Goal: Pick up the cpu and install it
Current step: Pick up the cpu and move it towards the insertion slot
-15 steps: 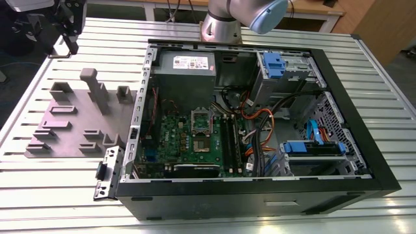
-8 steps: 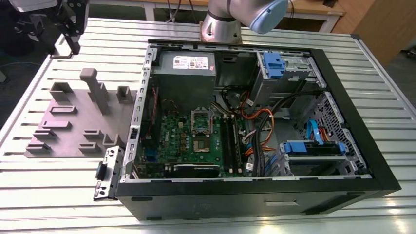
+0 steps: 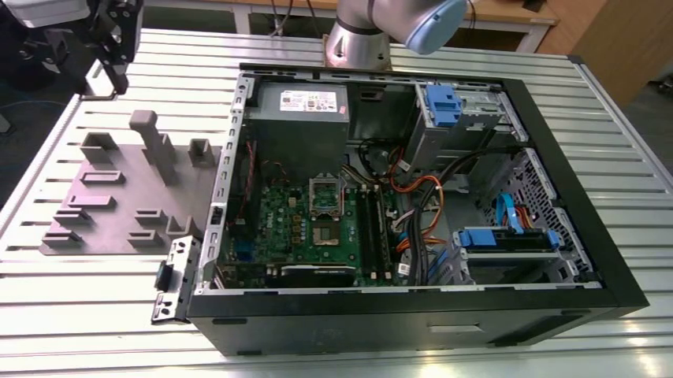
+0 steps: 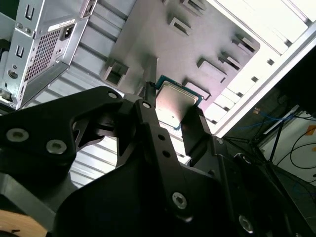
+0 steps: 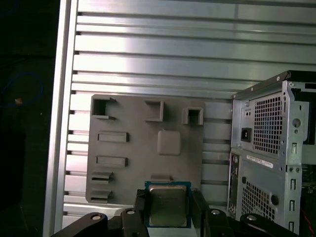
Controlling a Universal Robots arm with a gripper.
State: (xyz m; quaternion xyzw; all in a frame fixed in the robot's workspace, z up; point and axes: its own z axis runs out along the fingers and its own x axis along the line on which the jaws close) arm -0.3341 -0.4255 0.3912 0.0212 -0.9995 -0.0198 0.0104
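Note:
The cpu, a small flat square chip with a dull silver top and a pale rim, hangs between my black fingers above the grey fixture plate. In the second wrist view the cpu sits clamped in my gripper, one finger on each side edge. In the exterior view my gripper hovers high over the table's far corner at the exterior view's left, beyond the grey plate. The motherboard lies inside the open computer case, with its shiny socket frame near the board's middle.
Grey slotted blocks and a tall post rise from the fixture plate. The case holds a power supply, blue drive brackets and loose cables. The arm's base stands behind the case on the slatted metal table.

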